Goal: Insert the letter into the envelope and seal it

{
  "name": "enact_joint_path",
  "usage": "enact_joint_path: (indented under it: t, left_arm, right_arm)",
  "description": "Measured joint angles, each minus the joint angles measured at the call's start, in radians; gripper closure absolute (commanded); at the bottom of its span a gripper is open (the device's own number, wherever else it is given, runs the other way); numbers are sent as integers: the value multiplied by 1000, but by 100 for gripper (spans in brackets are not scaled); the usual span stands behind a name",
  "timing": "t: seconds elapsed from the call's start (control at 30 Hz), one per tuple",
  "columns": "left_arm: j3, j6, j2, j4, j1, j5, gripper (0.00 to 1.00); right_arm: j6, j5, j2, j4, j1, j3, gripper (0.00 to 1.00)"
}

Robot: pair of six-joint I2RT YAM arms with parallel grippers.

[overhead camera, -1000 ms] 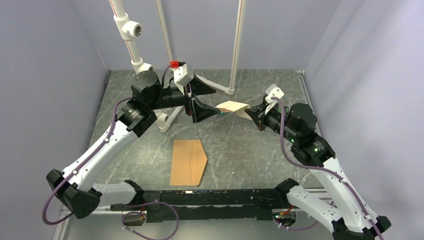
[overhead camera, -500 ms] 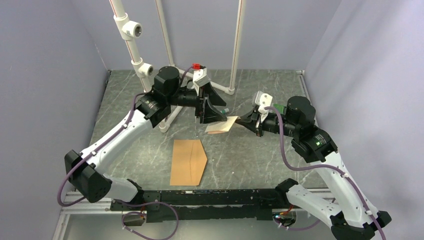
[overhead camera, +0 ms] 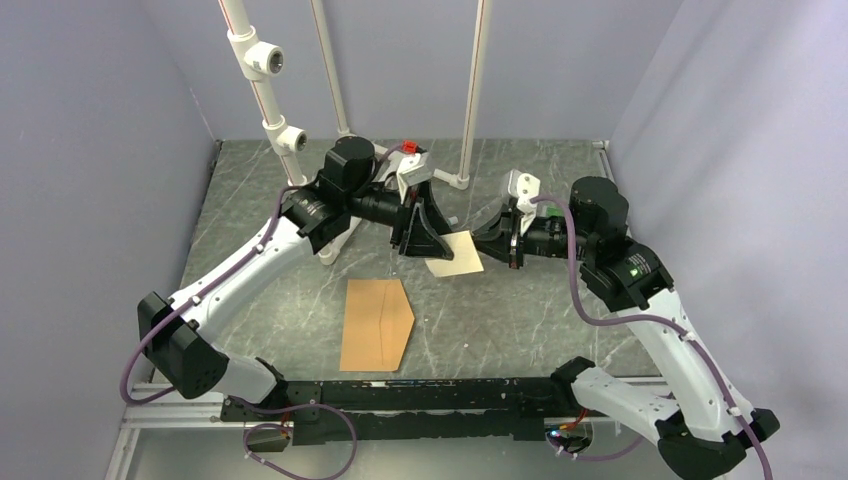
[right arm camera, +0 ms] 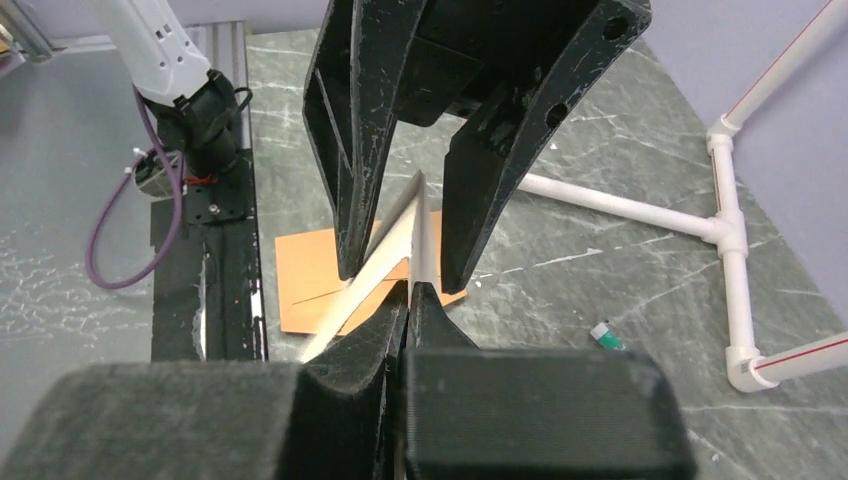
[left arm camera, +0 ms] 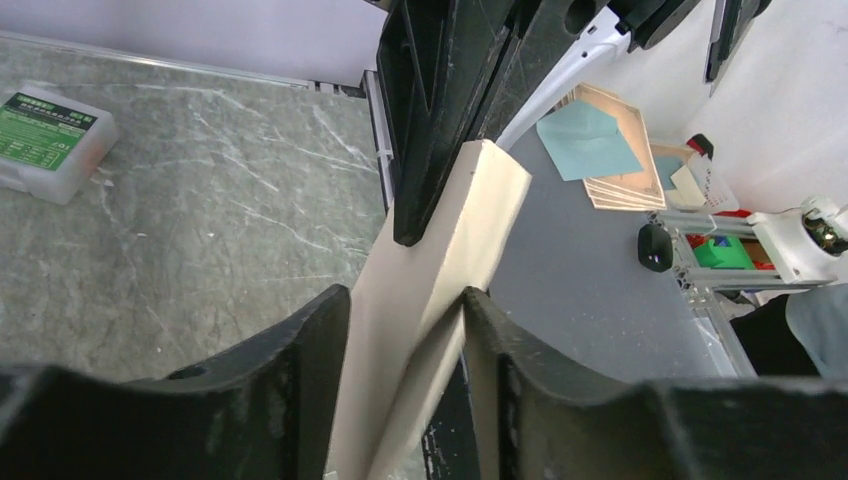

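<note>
Grey marbled tabletop (overhead camera: pixel 520 320) lies below. My right claw (right arm camera: pixel 408 295) is clamped on the letter (overhead camera: pixel 456 256), held in the air. My left claw (left arm camera: pixel 405 300) stands apart, straddling its far edge. The envelope (overhead camera: pixel 377 325) lies flat nearby.

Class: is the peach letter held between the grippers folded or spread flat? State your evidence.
Folded. The letter shows two layers meeting at a crease in both wrist views, pinched by the right gripper.
</note>
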Motion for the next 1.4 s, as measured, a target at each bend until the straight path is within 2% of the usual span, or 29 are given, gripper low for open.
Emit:
enact_joint_path:
  t: [0.2,0.33,0.37,0.47,0.6,0.7,0.77,1.1,1.23,1.4]
  left_arm:
    - [6,26,2,-33,-3,-1,72]
    - [10,48,2,-51,-4,-4,94]
    - [13,53,2,-58,-5,-6,97]
    - [21,72,2,-75,-6,-16,98]
    - [38,77,2,-89,-7,-32,97]
    - [43,76,0,-88,-6,-47,98]
    - [42,75,-3,-83,-6,-56,98]
    - [39,47,-35,-12,-6,-183,98]
    - [37,-8,-51,49,-6,-242,98]
    - [37,-97,-68,135,-6,-297,97]
  right_arm:
    - [-1,-28,26,-54,0,52,100]
    - [-4,-30,45,-96,0,93,100]
    - [-4,-29,49,-105,0,101,100]
    - [0,-11,61,-130,0,122,97]
    - [33,92,76,-162,-3,161,56]
    - [61,160,85,-168,-33,187,38]
    - [76,169,85,-167,-61,196,30]
    - [238,224,-1,-43,-182,197,15]
    - [379,246,-31,82,-189,183,11]
    - [629,285,-36,210,-190,148,10]
